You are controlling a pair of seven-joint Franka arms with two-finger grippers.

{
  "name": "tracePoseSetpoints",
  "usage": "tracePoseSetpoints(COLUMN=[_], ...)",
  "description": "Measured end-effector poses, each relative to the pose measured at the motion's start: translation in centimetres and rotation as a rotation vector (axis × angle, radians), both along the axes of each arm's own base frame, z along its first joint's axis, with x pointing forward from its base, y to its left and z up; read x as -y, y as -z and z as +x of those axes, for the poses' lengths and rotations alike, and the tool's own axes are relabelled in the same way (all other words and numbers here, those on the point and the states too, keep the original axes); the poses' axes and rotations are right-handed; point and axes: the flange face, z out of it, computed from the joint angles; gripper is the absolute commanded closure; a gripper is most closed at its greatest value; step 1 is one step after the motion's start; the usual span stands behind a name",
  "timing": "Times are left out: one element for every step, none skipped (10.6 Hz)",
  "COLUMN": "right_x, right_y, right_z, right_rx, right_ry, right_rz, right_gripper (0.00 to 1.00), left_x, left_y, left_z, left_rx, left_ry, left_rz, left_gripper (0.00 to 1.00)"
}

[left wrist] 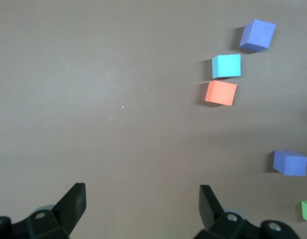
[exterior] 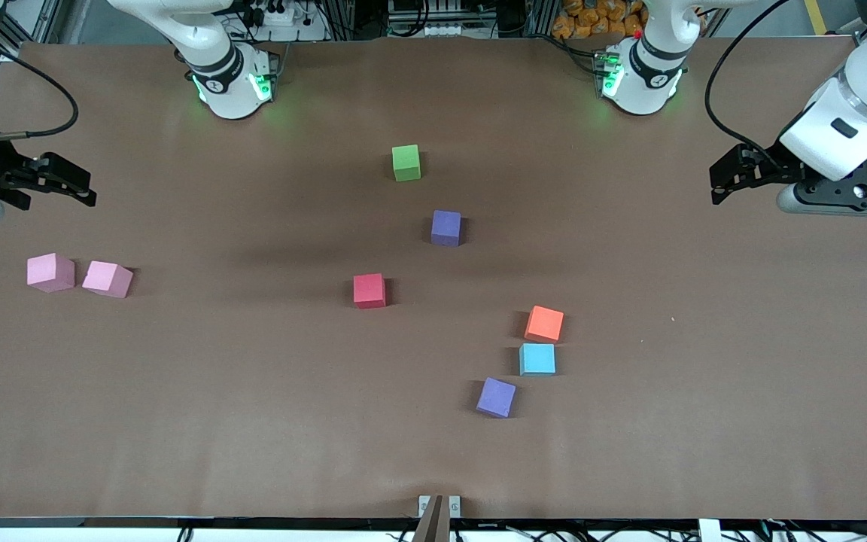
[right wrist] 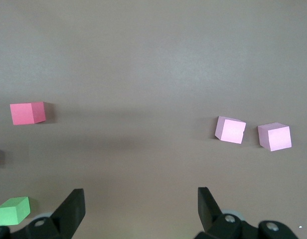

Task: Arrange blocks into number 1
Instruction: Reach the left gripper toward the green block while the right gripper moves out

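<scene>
Nearest us on the brown tabletop [exterior: 253, 421] we see a matte purple cube [exterior: 496, 397], then light blue [exterior: 537, 359] and orange [exterior: 544, 324] cubes, a red cube [exterior: 369, 290], two pink cubes [exterior: 50, 272] [exterior: 107, 278], another purple cube [exterior: 446, 227], and farthest a green cube [exterior: 406, 162]. No line is formed. The left claw [exterior: 719, 183] and right claw [exterior: 83, 190] wait at the table's ends, jaws apart, empty.

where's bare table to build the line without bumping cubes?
Bare: the strip between the pink pair and the red cube, and the stretch from the orange cube toward the left arm's end. Crowded: orange, light blue and purple cluster together. Left gripper and right gripper wait open at the ends.
</scene>
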Motion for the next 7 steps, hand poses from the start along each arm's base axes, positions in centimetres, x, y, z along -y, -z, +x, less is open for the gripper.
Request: tracePoseSetpoints(right_x=[0.1,0.1,0.2,0.4,0.5,0.6,0.6], right_y=[0.0,0.0,0.0,0.0,0.0,0.0,0.0], right_z=[0.0,0.0,0.0,0.0,0.0,0.0,0.0], right_rx=[0.0,0.0,0.0,0.0,0.0,0.0,0.0], right_ry=[0.001,0.003,0.004,0.007,0.009,0.01,0.011], right_rz=[0.0,0.0,0.0,0.0,0.0,0.0,0.0], right_gripper=[0.0,0.0,0.0,0.0,0.0,0.0,0.0], left_x=[0.0,0.0,0.0,0.0,0.0,0.2,1.1], left_y=[0.0,0.1,0.2,0.4,1.0,2.3,4.2], left_z=[0.0,0.1,0.1,0.1,0.2,0.4,0.8], left_rx=[0.001,0.002,0.002,-0.001,-0.012,-0.037,-0.073], left_ry=[0.002,0.006,0.01,0.011,0.011,0.015,0.029], left_rz=[0.0,0.0,0.0,0.0,0.002,0.006,0.009], left_gripper=[0.0,0.0,0.0,0.0,0.0,0.0,0.0])
